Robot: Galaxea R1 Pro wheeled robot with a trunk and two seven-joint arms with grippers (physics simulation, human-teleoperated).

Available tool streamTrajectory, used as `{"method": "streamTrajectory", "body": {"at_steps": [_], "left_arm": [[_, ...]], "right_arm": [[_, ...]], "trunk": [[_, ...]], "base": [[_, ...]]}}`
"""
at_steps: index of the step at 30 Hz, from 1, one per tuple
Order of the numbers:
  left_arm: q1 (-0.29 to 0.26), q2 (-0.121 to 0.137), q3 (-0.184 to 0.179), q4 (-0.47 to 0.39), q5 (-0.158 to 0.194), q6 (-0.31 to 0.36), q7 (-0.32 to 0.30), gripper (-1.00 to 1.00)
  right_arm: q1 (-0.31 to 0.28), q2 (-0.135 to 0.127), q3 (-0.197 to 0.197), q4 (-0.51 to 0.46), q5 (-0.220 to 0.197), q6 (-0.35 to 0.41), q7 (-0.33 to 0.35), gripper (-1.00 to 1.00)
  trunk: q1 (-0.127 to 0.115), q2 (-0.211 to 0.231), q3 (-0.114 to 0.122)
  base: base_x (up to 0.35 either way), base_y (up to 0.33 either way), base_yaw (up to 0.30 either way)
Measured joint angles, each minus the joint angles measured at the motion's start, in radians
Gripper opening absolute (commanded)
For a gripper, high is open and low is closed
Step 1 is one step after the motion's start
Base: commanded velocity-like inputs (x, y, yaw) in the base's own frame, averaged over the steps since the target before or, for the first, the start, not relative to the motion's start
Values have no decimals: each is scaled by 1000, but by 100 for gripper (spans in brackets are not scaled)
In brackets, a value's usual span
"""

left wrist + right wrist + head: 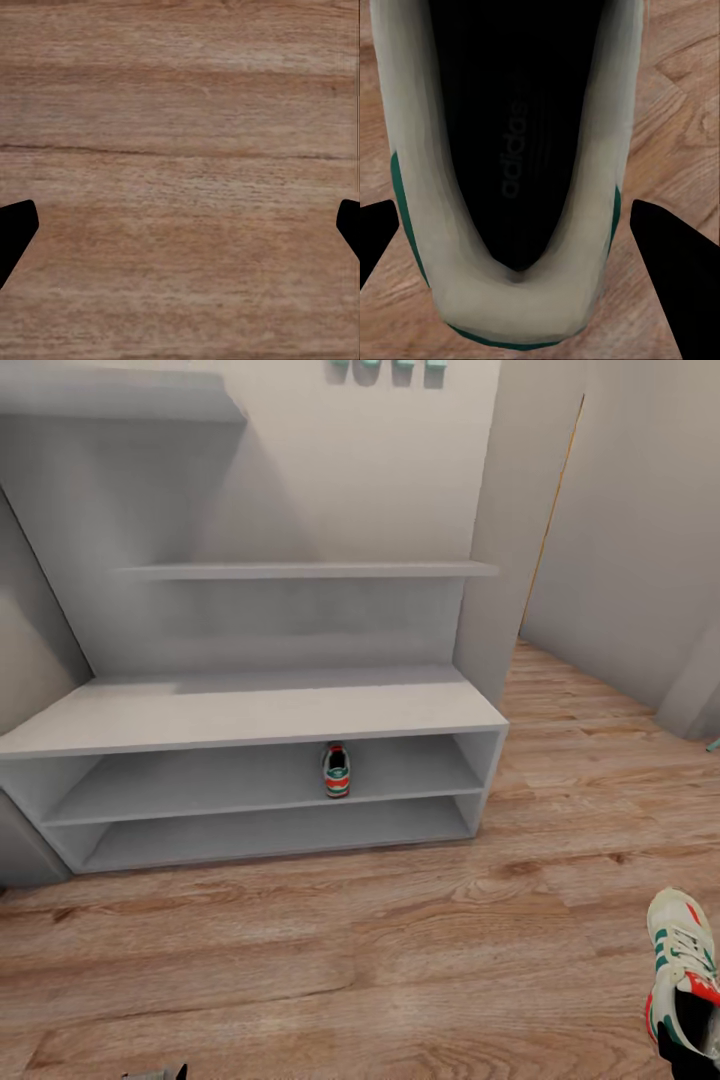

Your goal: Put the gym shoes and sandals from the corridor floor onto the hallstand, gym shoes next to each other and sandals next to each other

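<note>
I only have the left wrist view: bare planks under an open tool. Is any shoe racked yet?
Observer: Yes. One gym shoe sits on the upper shoe shelf of the hallstand.
Operator: The other one?
Observer: The second gym shoe is at the lower right of the head view, over the corridor floor.
Operator: Right tool?
Observer: The right tool straddles that shoe's heel. I cannot tell whether it grips.
</note>
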Motion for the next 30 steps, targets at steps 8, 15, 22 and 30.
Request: {"method": "streamTrajectory", "body": {"at_steps": [8, 15, 22, 30], "left_arm": [[-8, 2, -121, 0, -87, -1, -18, 100], [-6, 7, -127, 1, -91, -3, -115, 100], [1, 13, -134, 1, -99, -21, -148, 100], [4, 11, -140, 1, -103, -105, -150, 100]], "right_arm": [[-5, 156, 240, 31, 84, 7, -19, -100], [-193, 324, 525, 15, 113, 292, -253, -100], [-430, 414, 665, 11, 116, 592, -373, -100], [-540, 414, 675, -24, 111, 634, -383, -100]], "trunk": [[0, 0, 0], [0, 0, 0], [0, 0, 0], [0, 0, 0]], "base": [[-1, 3, 0], [0, 0, 0], [0, 0, 0], [0, 0, 0]]}}
